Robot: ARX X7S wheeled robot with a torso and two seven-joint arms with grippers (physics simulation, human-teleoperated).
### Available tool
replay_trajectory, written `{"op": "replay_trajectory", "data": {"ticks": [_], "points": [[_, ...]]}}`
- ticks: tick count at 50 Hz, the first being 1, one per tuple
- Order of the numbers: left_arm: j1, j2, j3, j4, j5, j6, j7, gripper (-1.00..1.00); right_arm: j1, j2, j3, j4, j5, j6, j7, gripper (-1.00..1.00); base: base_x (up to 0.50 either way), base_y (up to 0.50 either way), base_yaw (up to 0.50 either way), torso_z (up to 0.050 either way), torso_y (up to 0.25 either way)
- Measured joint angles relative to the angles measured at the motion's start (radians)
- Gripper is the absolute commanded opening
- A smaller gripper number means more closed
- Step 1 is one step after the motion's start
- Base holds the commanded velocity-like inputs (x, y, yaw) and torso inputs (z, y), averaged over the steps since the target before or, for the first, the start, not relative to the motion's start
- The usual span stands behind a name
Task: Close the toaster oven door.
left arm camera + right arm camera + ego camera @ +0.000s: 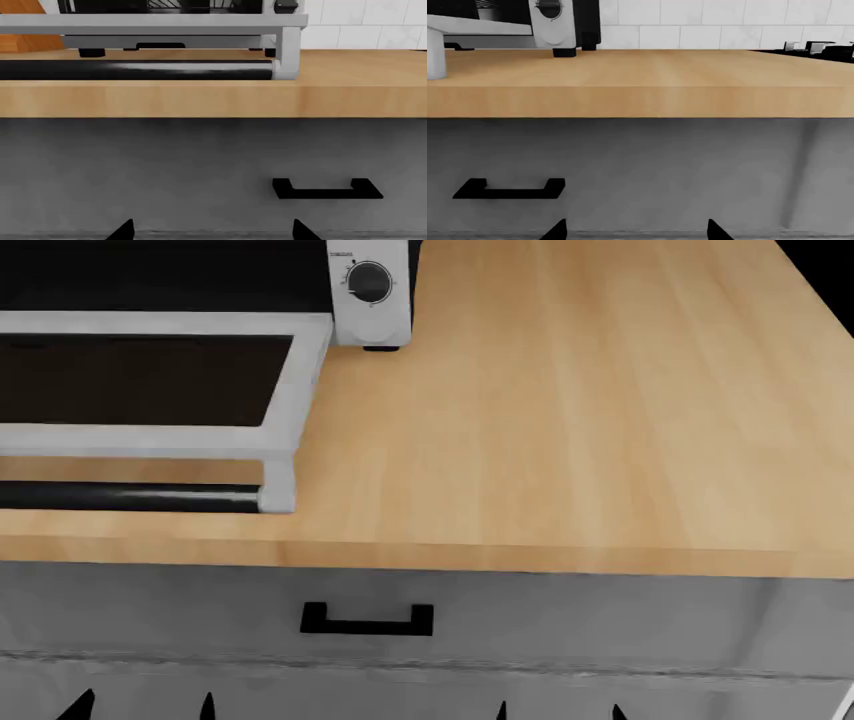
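The toaster oven door (287,380) lies open and flat over the wooden counter, a silver-white frame round dark glass, with its black bar handle (127,497) near the counter's front edge. The toaster oven (367,300) stands behind it, one round black dial showing. In the left wrist view the door (153,21) and handle (133,70) sit above and ahead. My left gripper (140,708) is open and empty, low before the grey cabinet front, below the handle. My right gripper (558,712) is open and empty, to the right. The oven panel also shows in the right wrist view (554,22).
A grey drawer front (601,630) with a small black bracket handle (367,620) lies under the wooden counter (574,420). White wall tiles (727,25) stand behind. A black stove edge (820,50) shows far right in the right wrist view.
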Motion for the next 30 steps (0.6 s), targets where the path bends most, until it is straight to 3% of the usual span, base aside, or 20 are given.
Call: {"op": "replay_trajectory", "data": {"ticks": [22,30], "points": [[0.009,-0.05,0.046,0.118,-0.03,-0.066,-0.042,1.0,-0.031,0.045,-0.052,-0.057,0.042,0.009,0.052,1.0,0.0,0.0,0.0,0.0,0.0],[-0.01,-0.076,0.057,0.214,-0.054,-0.131,-0.043,1.0,-0.042,0.062,-0.069,-0.1,0.054,0.022,0.069,1.0,0.0,0.0,0.0,0.049,0.01]]}}
